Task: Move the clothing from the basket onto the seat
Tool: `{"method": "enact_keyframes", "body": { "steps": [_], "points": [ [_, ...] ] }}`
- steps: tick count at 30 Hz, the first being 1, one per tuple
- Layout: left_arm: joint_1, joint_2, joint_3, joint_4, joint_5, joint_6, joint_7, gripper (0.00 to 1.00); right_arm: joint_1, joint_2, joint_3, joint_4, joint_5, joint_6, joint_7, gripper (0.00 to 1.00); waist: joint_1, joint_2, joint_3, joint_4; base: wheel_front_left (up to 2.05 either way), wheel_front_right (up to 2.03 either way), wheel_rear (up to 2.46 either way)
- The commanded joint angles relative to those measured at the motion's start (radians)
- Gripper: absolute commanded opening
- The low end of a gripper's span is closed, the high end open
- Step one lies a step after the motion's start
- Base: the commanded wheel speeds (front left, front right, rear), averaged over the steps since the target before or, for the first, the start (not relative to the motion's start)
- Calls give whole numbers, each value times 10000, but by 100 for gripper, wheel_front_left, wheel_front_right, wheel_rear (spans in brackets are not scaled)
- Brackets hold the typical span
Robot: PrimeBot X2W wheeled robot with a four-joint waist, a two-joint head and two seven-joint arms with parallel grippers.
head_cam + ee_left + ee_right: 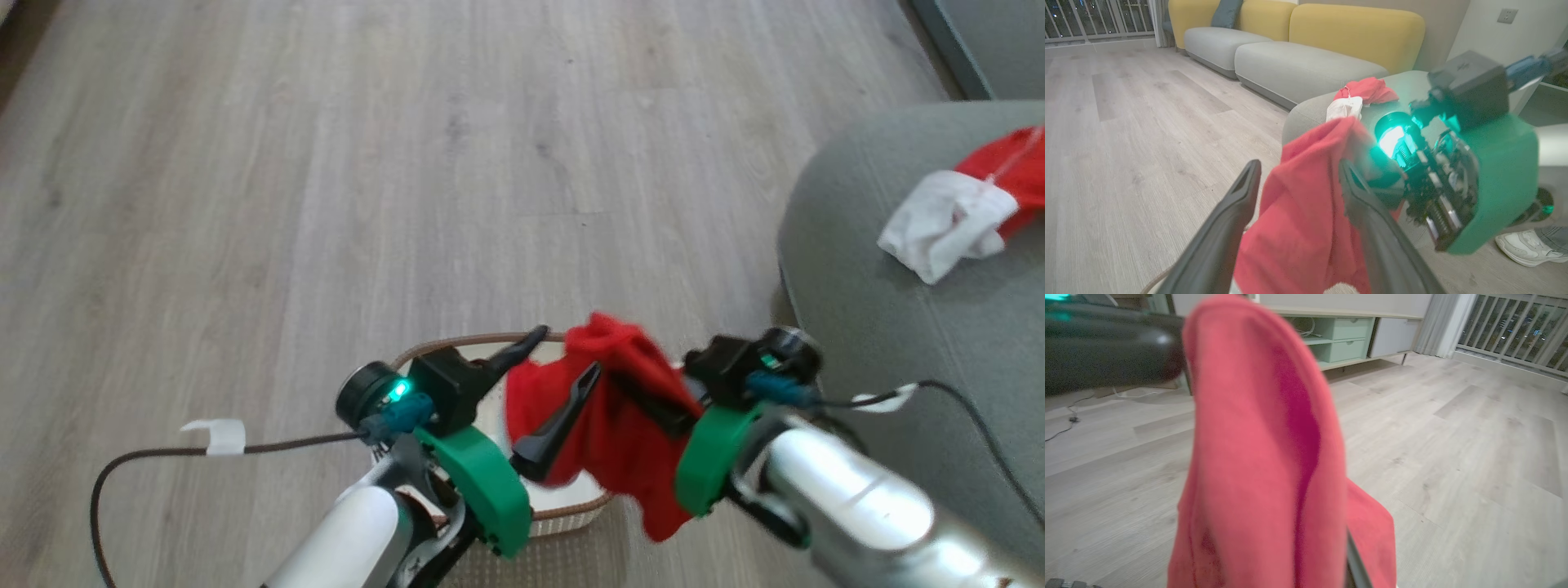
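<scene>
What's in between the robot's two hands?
A red garment, hanging between the left gripper and right gripper, which pinches it; the head view shows it.

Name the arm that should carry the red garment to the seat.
Right. The right gripper is shut on the red garment and is nearer the seat; the left gripper stands open above the basket.
</scene>
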Motion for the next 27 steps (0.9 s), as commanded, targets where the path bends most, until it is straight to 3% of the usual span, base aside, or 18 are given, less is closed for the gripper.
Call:
{"method": "enact_keyframes", "body": {
  "steps": [1,14,23,27],
  "points": [
    [-314,83,489,-71,49,114,-250,100,-197,-260,-366,-235,4,-4,-65,0,0,-1,106,-268,0,0,0],
    [-53,-617,-234,1687,72,12,-1945,100,241,-1104,-2203,-652,-485,-4,-65,0,0,-1,450,-2755,0,0,0],
    [-407,-921,-1066,2501,-304,-96,-2586,100,568,-1582,-3171,-871,-687,-4,-65,0,0,-1,676,-4096,0,0,0],
    [-665,-940,-1185,2688,-357,-54,-2708,100,649,-1630,-3498,-953,-749,-4,-65,0,0,-1,826,-4326,0,0,0]
  ]
}}
